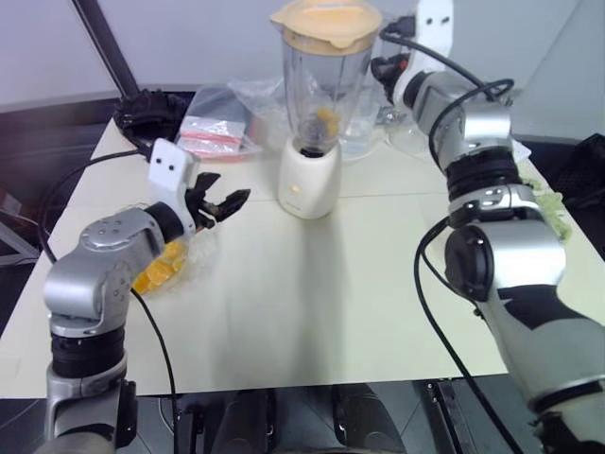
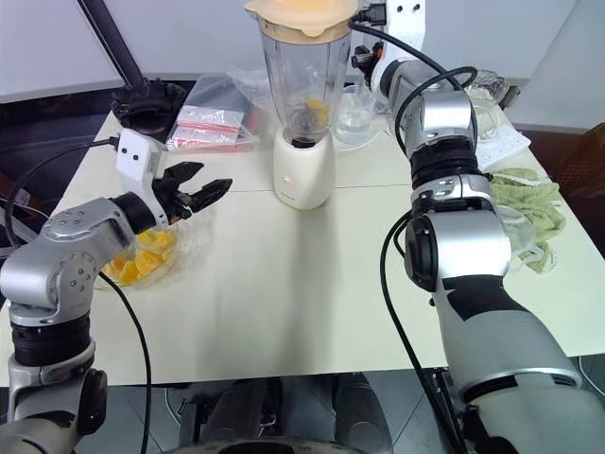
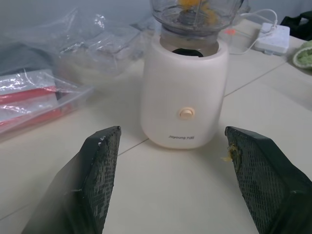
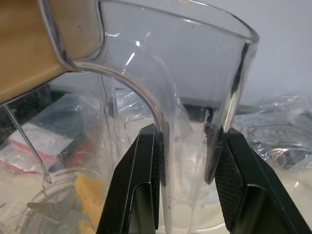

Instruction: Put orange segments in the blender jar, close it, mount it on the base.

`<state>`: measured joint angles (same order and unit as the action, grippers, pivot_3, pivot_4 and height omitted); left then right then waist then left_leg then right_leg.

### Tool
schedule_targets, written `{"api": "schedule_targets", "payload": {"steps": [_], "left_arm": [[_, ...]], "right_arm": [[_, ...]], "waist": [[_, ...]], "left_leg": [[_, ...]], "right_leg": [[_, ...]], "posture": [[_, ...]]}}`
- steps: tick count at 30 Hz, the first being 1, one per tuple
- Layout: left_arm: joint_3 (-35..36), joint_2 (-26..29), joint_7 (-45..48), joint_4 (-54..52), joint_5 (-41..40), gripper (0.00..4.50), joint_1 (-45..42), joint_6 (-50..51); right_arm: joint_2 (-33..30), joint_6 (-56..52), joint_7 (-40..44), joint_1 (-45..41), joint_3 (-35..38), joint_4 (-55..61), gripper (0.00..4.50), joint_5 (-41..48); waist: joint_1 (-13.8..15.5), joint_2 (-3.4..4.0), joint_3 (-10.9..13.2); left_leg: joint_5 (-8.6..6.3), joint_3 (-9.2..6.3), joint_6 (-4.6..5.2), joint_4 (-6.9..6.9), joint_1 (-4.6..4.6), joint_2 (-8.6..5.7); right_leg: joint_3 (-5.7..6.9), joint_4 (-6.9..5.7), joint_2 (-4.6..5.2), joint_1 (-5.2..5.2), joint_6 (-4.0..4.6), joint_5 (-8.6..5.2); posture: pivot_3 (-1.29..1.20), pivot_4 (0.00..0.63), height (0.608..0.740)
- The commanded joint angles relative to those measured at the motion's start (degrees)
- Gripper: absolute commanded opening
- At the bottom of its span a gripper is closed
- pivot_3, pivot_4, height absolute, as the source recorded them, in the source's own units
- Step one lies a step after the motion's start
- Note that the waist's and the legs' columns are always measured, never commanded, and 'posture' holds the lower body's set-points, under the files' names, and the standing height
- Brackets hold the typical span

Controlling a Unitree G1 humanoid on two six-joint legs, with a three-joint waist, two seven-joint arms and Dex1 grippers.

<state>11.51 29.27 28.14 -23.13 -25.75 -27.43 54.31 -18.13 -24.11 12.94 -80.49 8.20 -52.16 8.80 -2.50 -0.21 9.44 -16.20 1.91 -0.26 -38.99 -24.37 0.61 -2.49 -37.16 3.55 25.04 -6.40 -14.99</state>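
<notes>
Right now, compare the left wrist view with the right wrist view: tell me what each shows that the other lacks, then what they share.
Left wrist view alone: the cream-white base with its front knob, and the left gripper open, nothing between its fingers.

Right wrist view alone: the right gripper shut on the jar's clear handle, and the cream-yellow lid at the jar's top.

Both: the blender jar with orange segments inside, and clear plastic bags behind.
</notes>
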Motion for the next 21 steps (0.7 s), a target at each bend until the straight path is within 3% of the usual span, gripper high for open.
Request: {"api": "schedule_targets", "payload": {"steps": [1, 10, 21], "left_arm": [[0.25, 0.55, -0.2, -0.82, -0.79, 3.58, -0.34, -1.28], [1.47, 1.01, -0.03, -1.74, -2.33, 3.58, -1.05, -0.8], [1.41, 3.08, -0.11, -2.27, -3.67, 3.58, -0.22, -1.24]], "right_arm": [[0.92, -1.7, -0.44, 0.71, 0.5, 6.13, 0.95, 0.87], [2.82, -4.34, -1.82, 4.78, -0.1, 12.03, 0.95, 0.54], [2.75, -5.06, -2.68, 5.62, -1.86, 9.27, 0.95, -2.19]], "waist": [[-0.08, 0.0, 0.0], [-0.04, 0.0, 0.0], [-0.08, 0.0, 0.0]], "left_leg": [[0.0, -0.01, 0.0, 0.0, 0.0, 0.01], [0.03, -0.03, -0.05, -0.02, 0.02, 0.02], [0.03, -0.02, -0.05, 0.0, 0.02, 0.03]], "right_leg": [[0.0, -0.01, 0.0, 0.0, 0.0, 0.0], [0.0, -0.06, -0.02, 0.01, 0.05, 0.03], [0.01, -0.05, -0.06, 0.03, 0.05, 0.03]], "posture": [[0.0, 0.15, 0.74], [0.0, 0.15, 0.74], [0.0, 0.15, 0.74]]}}
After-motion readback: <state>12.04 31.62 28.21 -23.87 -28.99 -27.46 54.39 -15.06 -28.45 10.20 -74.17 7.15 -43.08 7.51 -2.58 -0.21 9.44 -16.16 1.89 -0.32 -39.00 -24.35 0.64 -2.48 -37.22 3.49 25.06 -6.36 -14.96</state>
